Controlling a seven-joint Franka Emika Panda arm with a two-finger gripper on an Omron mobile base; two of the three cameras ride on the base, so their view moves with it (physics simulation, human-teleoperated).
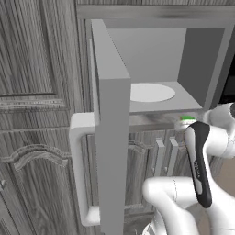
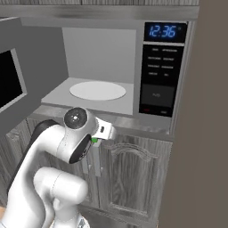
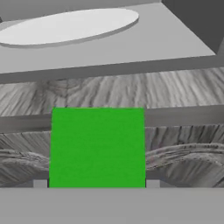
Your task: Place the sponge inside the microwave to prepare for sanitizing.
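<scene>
Microwave [image 2: 133, 67] standing wide open, set into grey wood-grain cabinets [image 1: 32, 92]. Door [image 1: 112, 137] swung out to the left in the left base view, seen edge-on, with a pale bar handle [image 1: 79, 170] on its outer face. Inside, a grey cavity with a white round plate [image 2: 97, 90] lying flat on its floor; same plate [image 1: 151, 92] visible past the door edge in the left base view and near the top of the hand view [image 3: 70, 26]. To the right of the cavity, a black button panel [image 2: 161, 80] topped by a blue display [image 2: 164, 31] reading 12:36.

Hand [image 3: 96, 184] pinching the sponge [image 3: 97, 146], green face toward the hand camera, one grey fingertip [image 3: 40, 183] at its left lower corner and the other at its right. Sponge held in front of the microwave's opening and lower than the cavity floor, level with the cabinet fronts beneath, not yet inside. Only a sliver of green [image 1: 187, 119] showing at the wrist in the left base view, and a small green speck [image 2: 94, 140] under the wrist in the right base view. Lower cabinet doors [image 2: 133, 173] directly behind the sponge.
</scene>
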